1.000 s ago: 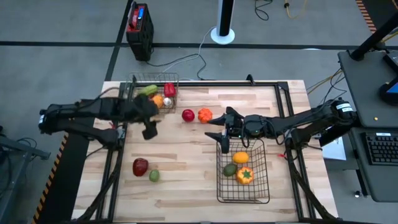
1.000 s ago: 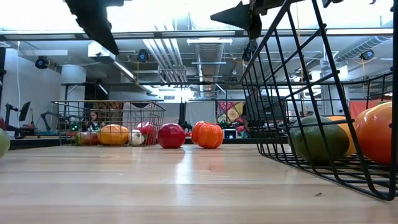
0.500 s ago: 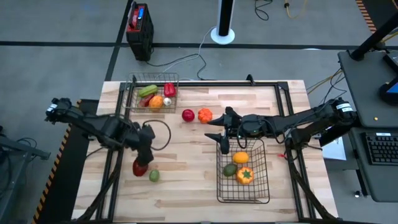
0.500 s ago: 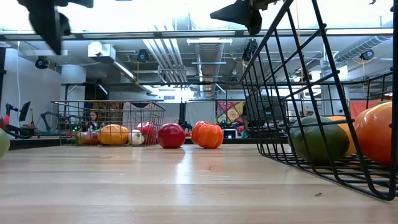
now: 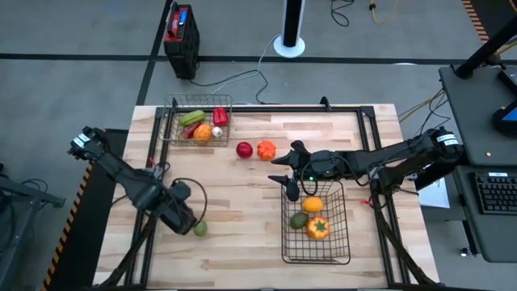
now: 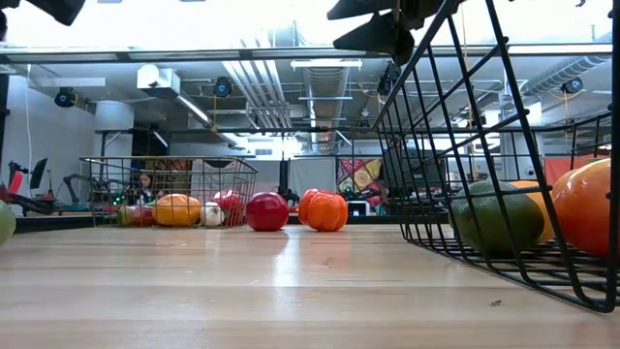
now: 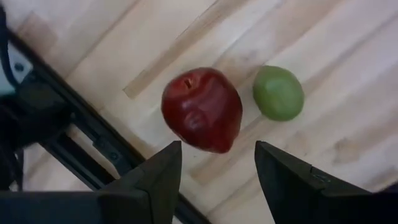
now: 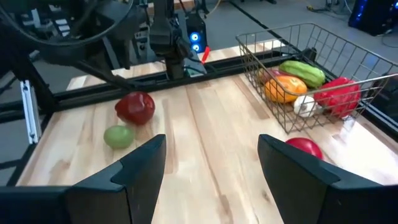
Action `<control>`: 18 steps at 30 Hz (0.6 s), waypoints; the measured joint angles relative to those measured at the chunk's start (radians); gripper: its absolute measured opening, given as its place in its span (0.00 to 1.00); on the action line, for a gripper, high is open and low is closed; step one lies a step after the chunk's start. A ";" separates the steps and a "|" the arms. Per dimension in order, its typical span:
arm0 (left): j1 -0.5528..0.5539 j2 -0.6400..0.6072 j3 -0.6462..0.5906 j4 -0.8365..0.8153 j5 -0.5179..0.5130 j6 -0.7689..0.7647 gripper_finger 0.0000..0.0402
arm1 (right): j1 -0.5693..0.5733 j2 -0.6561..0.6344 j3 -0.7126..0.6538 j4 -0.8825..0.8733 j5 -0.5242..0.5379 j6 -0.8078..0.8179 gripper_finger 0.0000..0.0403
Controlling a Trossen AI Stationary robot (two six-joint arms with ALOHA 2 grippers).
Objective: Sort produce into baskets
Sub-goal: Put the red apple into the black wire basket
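Two baskets: a smaller basket point(image 5: 198, 121) is seen at the upper left of the table point(image 5: 242, 242) in the high view, and a larger basket point(image 5: 317, 230) at the lower centre-right.
Smaller basket contents: a green piece point(image 5: 191, 117), an orange piece point(image 5: 203, 131), a red pepper point(image 5: 220, 116) and a small white garlic point(image 5: 216, 132) are held in it.
Larger basket contents: a yellow-orange piece point(image 5: 312, 204), a green piece and an orange pepper point(image 5: 318, 229) are seen inside.
Loose produce, upper centre: a red apple-like piece point(image 5: 244, 149) and an orange pumpkin-like piece point(image 5: 266, 149) are placed just beside each other on the wood.
Loose produce, lower left: a dark red apple point(image 7: 202, 110) and a green lime point(image 7: 278, 93) are shown close together in the left wrist view.
Left gripper point(image 7: 214, 180): positioned over the dark red apple, fingers parted, nothing gripped.
Right gripper point(image 5: 284, 168): held at the far end of the larger basket, fingers spread apart, nothing between them.
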 joint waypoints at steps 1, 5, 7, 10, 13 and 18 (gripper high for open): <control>-0.008 0.012 0.000 0.000 -0.009 -0.036 0.46 | 0.000 0.000 0.000 -0.002 0.000 -0.006 0.61; -0.020 0.063 0.000 0.000 -0.024 -0.121 0.46 | 0.000 0.000 0.000 -0.009 -0.001 -0.016 0.60; -0.020 0.091 0.000 0.000 -0.021 -0.131 0.46 | 0.000 0.000 0.000 -0.008 -0.020 -0.022 0.60; -0.020 0.133 0.000 -0.005 -0.004 -0.132 0.50 | 0.000 0.000 0.000 -0.010 -0.072 -0.023 0.60; -0.026 0.167 0.000 -0.005 0.007 -0.133 0.56 | 0.000 0.000 0.000 -0.008 -0.097 -0.023 0.61; -0.048 0.200 0.000 -0.005 0.010 -0.175 0.69 | 0.000 0.000 -0.001 -0.008 -0.100 -0.037 0.60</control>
